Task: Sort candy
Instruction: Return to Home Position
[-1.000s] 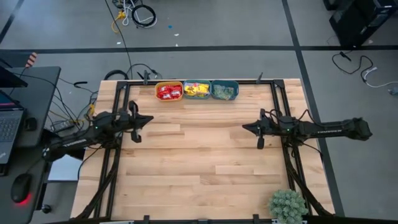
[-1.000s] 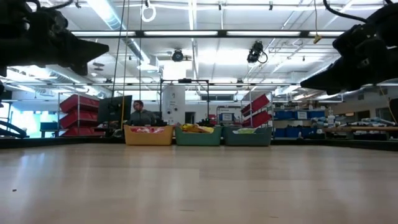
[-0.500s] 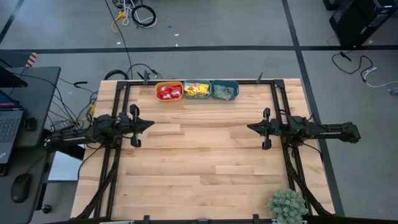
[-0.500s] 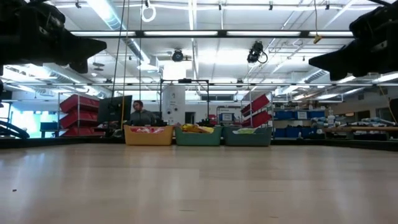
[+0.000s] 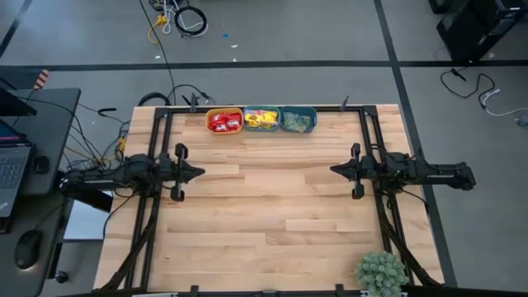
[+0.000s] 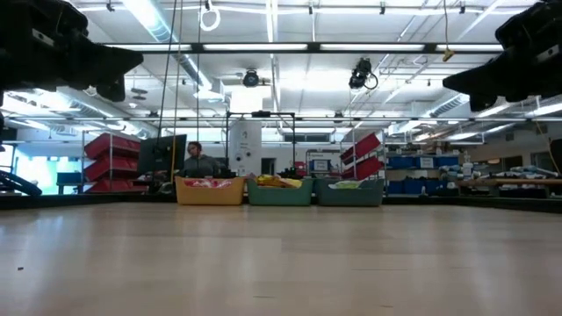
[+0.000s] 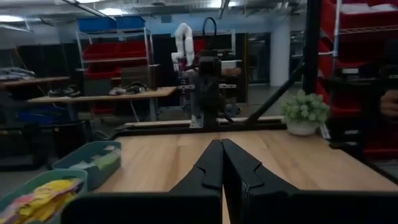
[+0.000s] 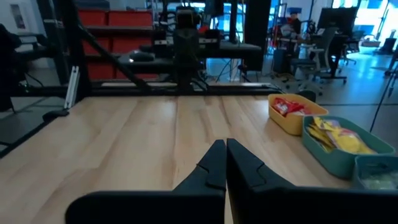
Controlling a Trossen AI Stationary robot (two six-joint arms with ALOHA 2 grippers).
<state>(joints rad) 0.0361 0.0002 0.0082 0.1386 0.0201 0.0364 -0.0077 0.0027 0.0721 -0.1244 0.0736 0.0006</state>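
Observation:
Three small bowls stand in a row at the table's far edge. The orange bowl (image 5: 223,121) holds red candy (image 8: 287,106), the middle teal bowl (image 5: 261,119) holds yellow candy (image 8: 336,136), and the right teal bowl (image 5: 298,120) holds pale green candy (image 7: 99,160). My left gripper (image 5: 200,172) hovers shut at the table's left side, pointing level toward the right. My right gripper (image 5: 333,170) hovers shut at the right side, pointing level toward the left. Both are well clear of the bowls and hold nothing.
A potted plant (image 5: 381,272) stands at the table's near right corner. A black frame (image 5: 363,124) runs along the far edge and down both sides. A person (image 6: 198,161) sits in the room beyond the table.
My left gripper has swung toward the table's near edge until it points straight across the table. My right gripper has drawn back toward the table's right edge and risen a little, tipping up to level. Both have stayed shut.

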